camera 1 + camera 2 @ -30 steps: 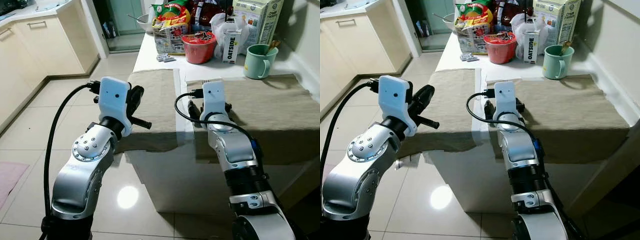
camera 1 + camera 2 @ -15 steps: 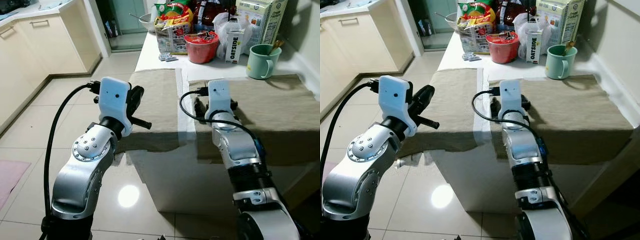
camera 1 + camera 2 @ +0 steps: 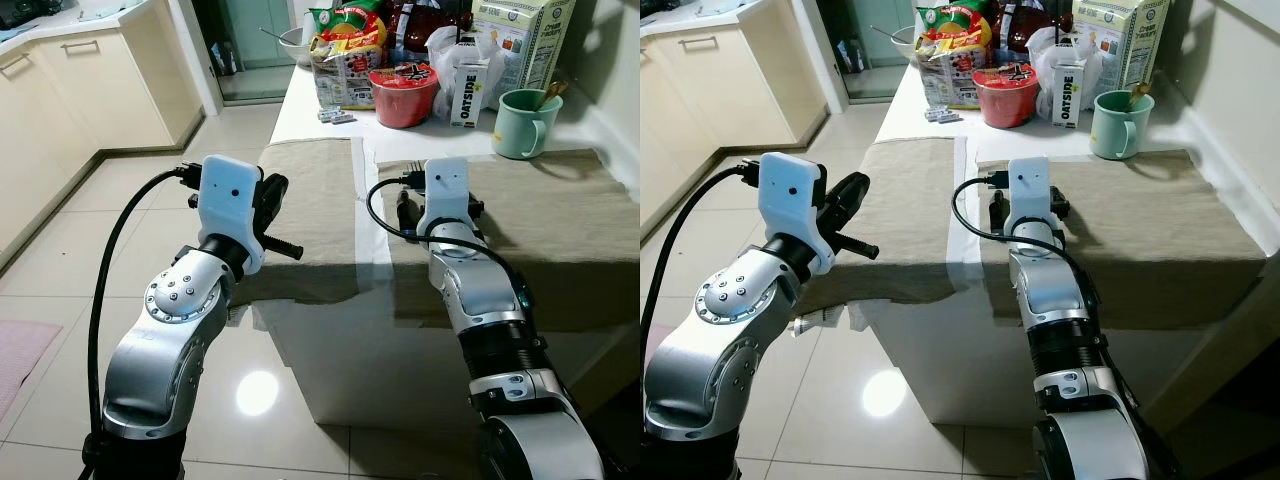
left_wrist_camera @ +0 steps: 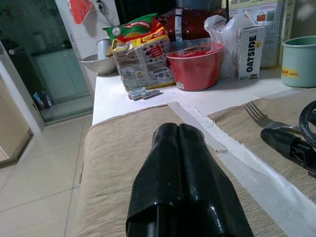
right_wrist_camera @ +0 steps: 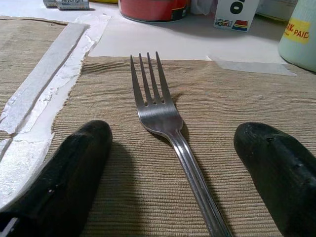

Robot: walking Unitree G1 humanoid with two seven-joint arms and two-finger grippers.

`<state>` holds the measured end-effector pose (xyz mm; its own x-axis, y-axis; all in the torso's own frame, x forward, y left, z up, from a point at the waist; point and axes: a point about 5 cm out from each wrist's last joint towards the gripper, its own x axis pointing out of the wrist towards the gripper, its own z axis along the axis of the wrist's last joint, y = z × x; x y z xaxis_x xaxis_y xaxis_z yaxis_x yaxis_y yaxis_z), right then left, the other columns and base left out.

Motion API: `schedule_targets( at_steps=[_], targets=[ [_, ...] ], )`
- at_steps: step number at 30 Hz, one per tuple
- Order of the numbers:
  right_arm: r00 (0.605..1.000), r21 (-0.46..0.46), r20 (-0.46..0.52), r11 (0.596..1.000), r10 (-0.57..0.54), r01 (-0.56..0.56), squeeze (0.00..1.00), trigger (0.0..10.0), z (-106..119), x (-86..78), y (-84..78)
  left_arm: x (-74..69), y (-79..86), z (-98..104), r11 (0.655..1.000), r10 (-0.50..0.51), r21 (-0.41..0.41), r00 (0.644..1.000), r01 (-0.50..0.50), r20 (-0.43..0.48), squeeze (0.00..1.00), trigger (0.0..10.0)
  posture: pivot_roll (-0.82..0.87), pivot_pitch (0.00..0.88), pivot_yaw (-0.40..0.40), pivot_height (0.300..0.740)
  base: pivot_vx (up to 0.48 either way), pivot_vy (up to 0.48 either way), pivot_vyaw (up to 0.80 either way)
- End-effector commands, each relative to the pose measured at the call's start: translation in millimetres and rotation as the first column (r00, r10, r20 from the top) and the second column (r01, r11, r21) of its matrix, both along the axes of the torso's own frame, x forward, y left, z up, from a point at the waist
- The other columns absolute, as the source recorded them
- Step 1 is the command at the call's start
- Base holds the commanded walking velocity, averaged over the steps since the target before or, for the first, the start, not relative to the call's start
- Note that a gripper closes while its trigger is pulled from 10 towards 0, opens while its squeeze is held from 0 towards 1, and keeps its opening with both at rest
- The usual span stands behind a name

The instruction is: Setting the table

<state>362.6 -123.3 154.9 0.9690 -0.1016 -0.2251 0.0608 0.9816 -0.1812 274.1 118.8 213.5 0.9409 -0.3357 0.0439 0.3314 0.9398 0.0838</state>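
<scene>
My right end effector [image 5: 173, 168] rested on the right placemat [image 3: 560, 215] of the bench [image 3: 310, 110], fingers [image 5: 74, 168] spread, straddling the fork [image 5: 163, 118] without touching it. The fork lay flat, tines pointing far, toward the red bowl [image 3: 402, 92]. My left end effector [image 4: 178, 143] hovered, fingers pressed together, above the left placemat [image 3: 315, 200].

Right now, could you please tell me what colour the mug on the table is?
The mug is pale mint green, clearest in the left eye view.
</scene>
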Motion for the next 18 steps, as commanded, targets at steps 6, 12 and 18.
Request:
schedule_targets(
  at_steps=[6,12,18],
  targets=[
    [0.990,0.078,-0.138,0.997,0.029,-0.019,0.00,0.0,-27.8,-6.1,5.1,-1.3,2.2,4.7,1.000,0.007,0.003,1.000,-0.007,0.013,0.00,10.0,-0.07,0.028,0.154,0.740,0.000,0.000,0.00],
    [0.988,0.097,-0.149,0.995,0.038,-0.024,0.00,0.0,-29.8,-7.0,7.4,-1.0,2.3,6.2,1.000,0.005,0.002,1.000,-0.005,0.014,0.00,10.0,-0.07,0.028,0.155,0.740,0.000,0.000,0.00],
    [0.987,0.114,-0.152,0.993,0.049,-0.032,0.00,0.0,-30.7,-7.8,9.6,-0.6,2.4,6.9,1.000,0.004,0.003,1.000,-0.004,0.012,0.00,10.0,-0.07,0.029,0.157,0.740,0.000,0.000,0.00]
  ],
)
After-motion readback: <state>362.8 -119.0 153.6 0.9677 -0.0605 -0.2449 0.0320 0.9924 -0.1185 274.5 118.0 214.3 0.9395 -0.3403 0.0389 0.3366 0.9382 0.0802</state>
